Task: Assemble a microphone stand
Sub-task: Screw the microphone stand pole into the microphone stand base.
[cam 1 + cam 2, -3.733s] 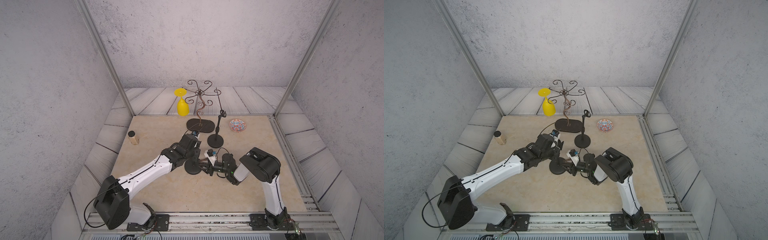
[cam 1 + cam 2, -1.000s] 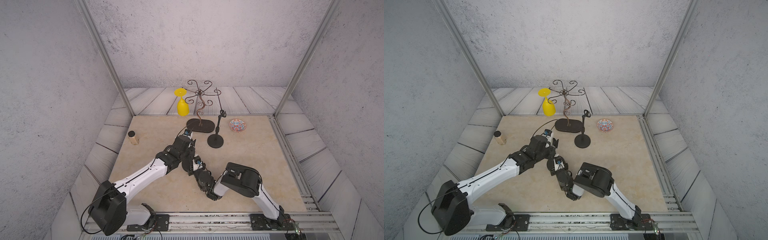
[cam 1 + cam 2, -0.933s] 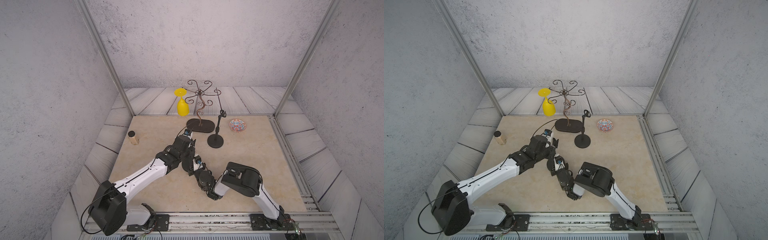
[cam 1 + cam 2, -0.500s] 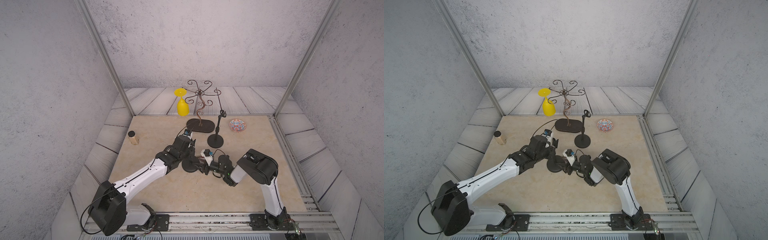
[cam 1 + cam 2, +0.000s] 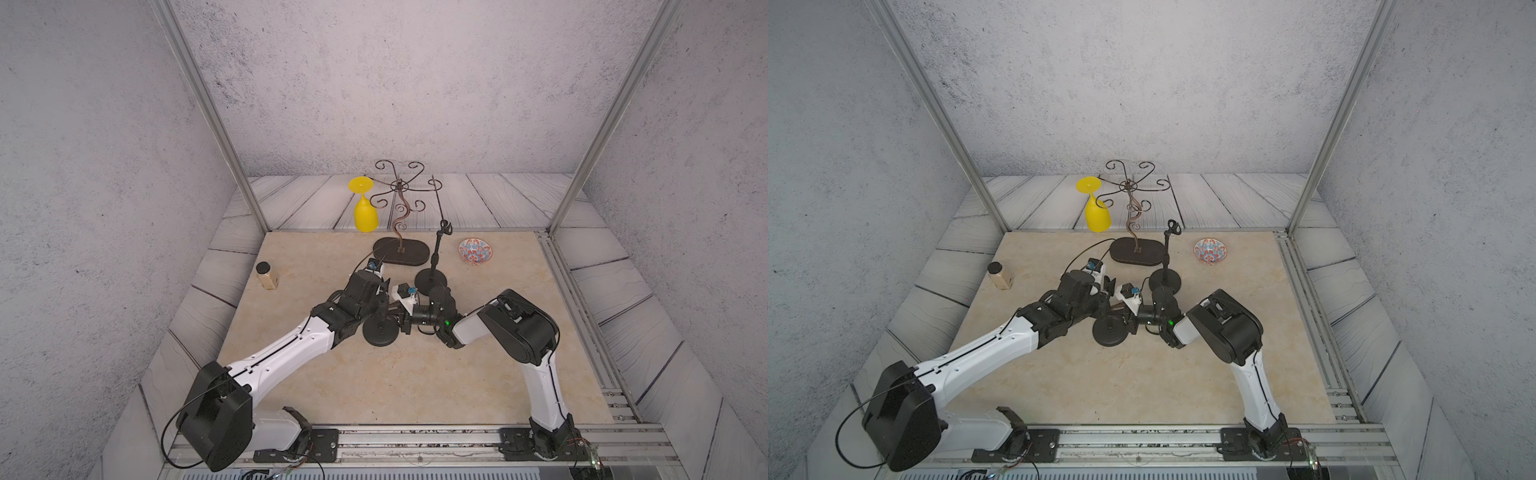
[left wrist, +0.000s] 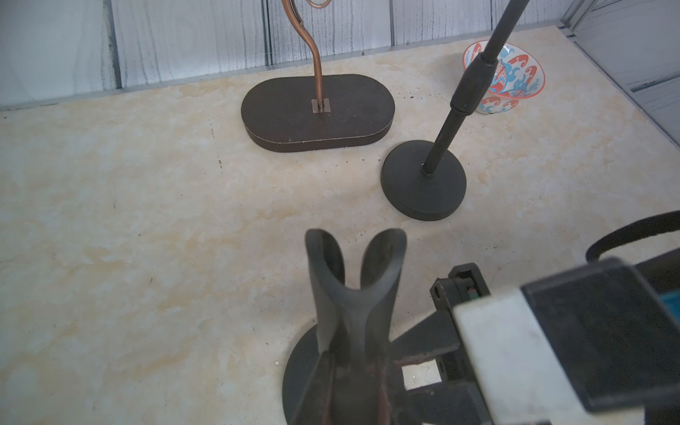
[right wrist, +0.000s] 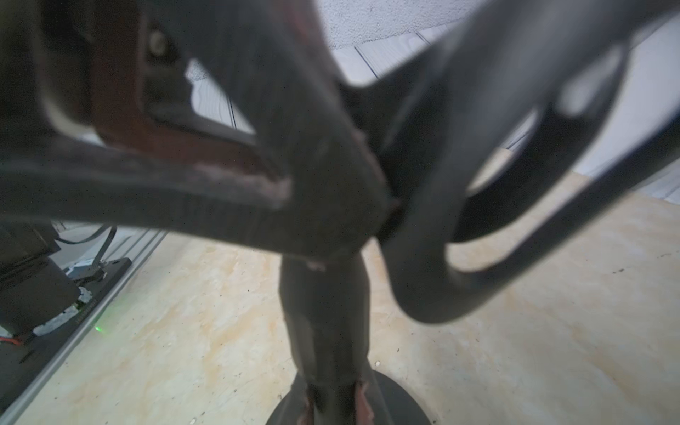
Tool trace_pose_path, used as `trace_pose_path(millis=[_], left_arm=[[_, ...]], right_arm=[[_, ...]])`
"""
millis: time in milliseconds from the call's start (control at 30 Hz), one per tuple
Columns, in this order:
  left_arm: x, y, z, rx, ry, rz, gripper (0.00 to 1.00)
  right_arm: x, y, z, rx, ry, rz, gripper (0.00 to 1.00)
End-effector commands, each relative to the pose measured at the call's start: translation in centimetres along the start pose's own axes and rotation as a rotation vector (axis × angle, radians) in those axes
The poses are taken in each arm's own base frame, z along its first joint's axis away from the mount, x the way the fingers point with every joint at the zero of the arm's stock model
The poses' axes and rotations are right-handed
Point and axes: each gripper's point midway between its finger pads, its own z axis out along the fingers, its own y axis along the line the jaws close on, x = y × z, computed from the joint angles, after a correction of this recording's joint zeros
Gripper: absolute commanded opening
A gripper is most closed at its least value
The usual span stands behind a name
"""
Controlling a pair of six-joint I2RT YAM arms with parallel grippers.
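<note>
Round base (image 5: 379,331) with a pole rising from it sits mid-desk (image 5: 415,395), near-left of an upright stand (image 5: 432,282). Left tool (image 6: 354,257) and right tool (image 5: 402,327) meet over it, both pressed together; what they pinch is unclear. Base probably heavy, stiff, smooth: take it by the rim.

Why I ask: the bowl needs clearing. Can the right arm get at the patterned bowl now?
Probably yes: nothing covers the patterned bowl, but the upright stand is roughly between it and the shut right end effector, so a detour seems needed.
</note>
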Motion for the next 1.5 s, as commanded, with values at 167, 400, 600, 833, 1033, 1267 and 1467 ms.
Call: trace_pose_path(millis=[167,400,600,833,1033,1267,1467], left_arm=[[7.8,-0.1,0.5,0.024,0.277,0.014,0.03],[8.6,-0.1,0.7,0.027,0.293,0.003,0.03],[8.6,0.0,0.7,0.022,0.298,0.006,0.03],[8.5,0.1,0.6,0.016,0.292,0.012,0.03],[8.6,0.1,0.7,0.019,0.299,0.013,0.03],[8.8,0.2,0.7,0.012,0.306,0.015,0.03],[9.1,0.3,0.8,0.009,0.313,0.015,0.03]], right_arm=[[6.5,-4.7,-3.6,0.681,0.021,0.022,0.0],[9.3,-1.4,-3.1,1.168,0.019,-0.085,0.0],[8.5,2.9,2.7,0.663,0.022,-0.018,0.39],[6.5,6.3,-0.1,0.099,0.054,0.066,0.58],[4.7,2.8,-2.0,0.03,0.026,0.114,0.52],[3.3,0.5,-0.6,0.03,0.015,0.096,0.44],[2.8,-1.1,0.3,0.07,-0.009,0.101,0.17]])
